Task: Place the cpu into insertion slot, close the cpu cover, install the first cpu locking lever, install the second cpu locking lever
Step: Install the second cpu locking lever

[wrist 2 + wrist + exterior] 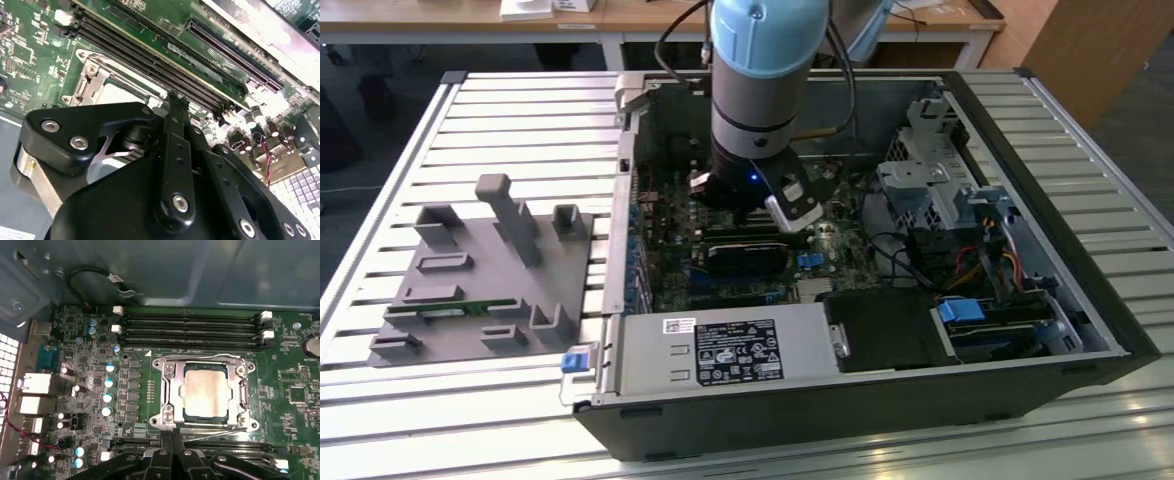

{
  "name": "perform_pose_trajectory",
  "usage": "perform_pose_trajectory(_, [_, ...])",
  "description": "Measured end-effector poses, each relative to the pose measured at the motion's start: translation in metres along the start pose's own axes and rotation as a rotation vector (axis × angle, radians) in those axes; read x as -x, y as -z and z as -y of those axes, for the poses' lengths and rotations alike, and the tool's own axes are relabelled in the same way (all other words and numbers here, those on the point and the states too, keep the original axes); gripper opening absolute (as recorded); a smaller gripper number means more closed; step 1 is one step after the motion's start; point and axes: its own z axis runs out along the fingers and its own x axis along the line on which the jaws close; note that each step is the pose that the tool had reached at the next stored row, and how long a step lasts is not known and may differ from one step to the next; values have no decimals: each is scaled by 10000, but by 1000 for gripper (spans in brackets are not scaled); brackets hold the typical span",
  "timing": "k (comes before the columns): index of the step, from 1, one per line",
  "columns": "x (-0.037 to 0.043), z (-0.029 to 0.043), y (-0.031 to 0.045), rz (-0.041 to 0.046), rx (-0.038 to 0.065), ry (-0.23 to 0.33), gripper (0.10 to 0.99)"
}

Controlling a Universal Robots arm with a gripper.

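Note:
In the first wrist view the cpu [206,392], a dull silver square, lies in the insertion slot [206,418], whose dark rim shows around it. The cpu cover [169,390], a silvery metal frame, lies flat over the chip's edges. A thin wire locking lever [215,433] runs along the socket side nearest my gripper [172,436], and another lever [200,355] runs along the opposite side. My fingers [167,452] are shut together, their tips at the socket's edge beside the near lever. The second wrist view shows the gripper [173,98] just over the socket [107,87]. In the exterior view the gripper [750,215] is inside the computer case.
Long black memory slots [190,325] flank the socket. Capacitors [109,385] and rear ports [35,385] stand beside it. In the exterior view a black card [747,255], power supply [720,352] and drive cage [934,185] crowd the case. A grey fixture [480,270] sits outside on the exterior view's left.

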Motion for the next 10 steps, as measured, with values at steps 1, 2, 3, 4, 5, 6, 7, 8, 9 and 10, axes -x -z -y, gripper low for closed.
perform_pose_trajectory(1, [-2, 5, -17, -2, 1, 0, 106])
perform_pose_trajectory(2, [-5, 8, -30, -1, 10, -1, 106])
perform_pose_trajectory(3, [-7, 11, -40, 0, 17, -1, 106])
perform_pose_trajectory(4, [-10, 15, -48, -1, 28, 0, 106])
perform_pose_trajectory(5, [-11, 22, -53, -2, 64, 1, 106])
perform_pose_trajectory(6, [-12, 33, -54, 0, 135, 0, 106])
perform_pose_trajectory(7, [-15, 46, -52, 2, 220, 1, 106])
perform_pose_trajectory(8, [-18, 63, -49, 4, 294, 2, 106])
perform_pose_trajectory(9, [-24, 81, -44, 4, 348, 3, 106])
perform_pose_trajectory(10, [-31, 98, -40, 3, 391, 2, 106])
